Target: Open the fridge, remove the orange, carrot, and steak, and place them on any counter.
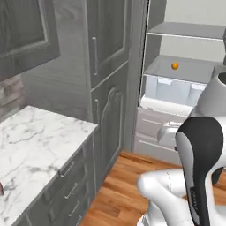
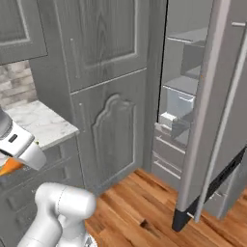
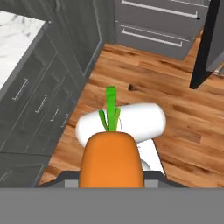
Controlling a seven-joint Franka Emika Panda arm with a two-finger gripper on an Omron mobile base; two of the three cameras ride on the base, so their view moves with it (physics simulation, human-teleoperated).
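Though the finger tips are hidden behind it, the end effector [image 3: 112, 175] is clamped on the carrot [image 3: 112, 159], green tip pointing away, above the wooden floor [image 3: 175, 87] beside the counter [image 1: 31, 141]. From the right base view only an orange sliver of it shows at the frame's left edge. Inside the open fridge [image 1: 185, 75], the orange [image 1: 175, 65] sits on a grey shelf. No writing can be read anywhere.

Grey panelled cabinets [image 2: 108, 87], wood plank floor [image 3: 175, 87], brick backsplash [image 2: 17, 84].
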